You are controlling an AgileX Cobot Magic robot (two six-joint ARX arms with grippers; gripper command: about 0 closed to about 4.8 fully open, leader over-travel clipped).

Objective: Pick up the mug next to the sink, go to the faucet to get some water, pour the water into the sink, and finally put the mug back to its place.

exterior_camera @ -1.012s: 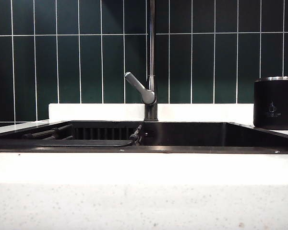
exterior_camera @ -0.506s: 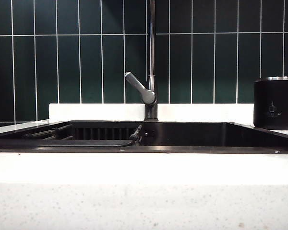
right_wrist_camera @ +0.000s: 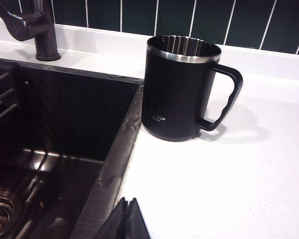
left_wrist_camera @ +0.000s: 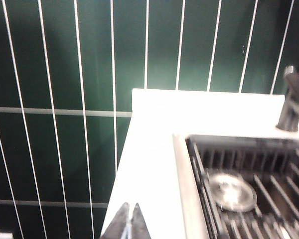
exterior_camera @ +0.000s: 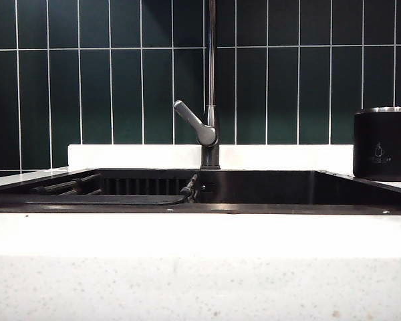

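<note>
We are viewing the scene at what we judge to be the very end of the task, with no step remaining. The mug (exterior_camera: 383, 144) is standing upright on the white surface (exterior_camera: 200, 267) just beside the right edge of the sink (exterior_camera: 267, 190), its handle pointing away from the basin; in the right wrist view the mug (right_wrist_camera: 182, 87) is showing an empty interior, and nothing is gripping it. The faucet (exterior_camera: 211, 87) is rising behind the middle of the sink with its grey lever (exterior_camera: 195, 122) angled to the left, and we are seeing no water running from it, though its spout is lying outside the exterior picture. Neither arm is appearing in the exterior view. The right hand (right_wrist_camera: 125, 219) is hovering over the surface near the sink's corner, well short of the mug, with its fingers pressed together and holding nothing. The left hand (left_wrist_camera: 130, 222) is hovering over the surface on the far-left side of the sink, beside the green tiled wall (left_wrist_camera: 65, 99), likewise fully closed and empty. We are judging that the grasp, the filling, the pouring and the return of the mug are all already done.
</note>
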